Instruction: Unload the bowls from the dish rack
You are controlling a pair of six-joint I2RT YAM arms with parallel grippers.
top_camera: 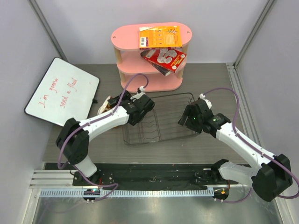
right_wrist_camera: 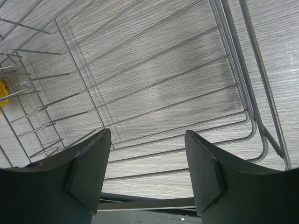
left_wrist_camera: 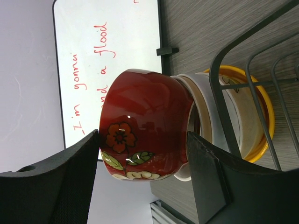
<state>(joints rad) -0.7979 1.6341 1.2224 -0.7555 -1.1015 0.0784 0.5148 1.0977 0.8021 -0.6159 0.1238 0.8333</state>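
Observation:
The dark red flowered bowl (left_wrist_camera: 145,121) sits nested on a stack with the white bowl (left_wrist_camera: 200,93), the beige bowl (left_wrist_camera: 245,128) and the yellow-orange bowl (left_wrist_camera: 267,116). The stack (top_camera: 105,103) stands on the table just outside the left end of the black wire dish rack (top_camera: 159,119), whose rim wire (left_wrist_camera: 217,88) crosses in front of it. My left gripper (top_camera: 126,105) holds the red bowl (left_wrist_camera: 142,154). My right gripper (top_camera: 183,119) is open and empty over the rack's right end (right_wrist_camera: 147,154). No bowl shows inside the rack (right_wrist_camera: 154,88).
A whiteboard with red writing (top_camera: 63,95) lies at the left, close behind the bowl stack. A pink three-tier shelf (top_camera: 152,56) with boxes stands behind the rack. Grey walls close in both sides.

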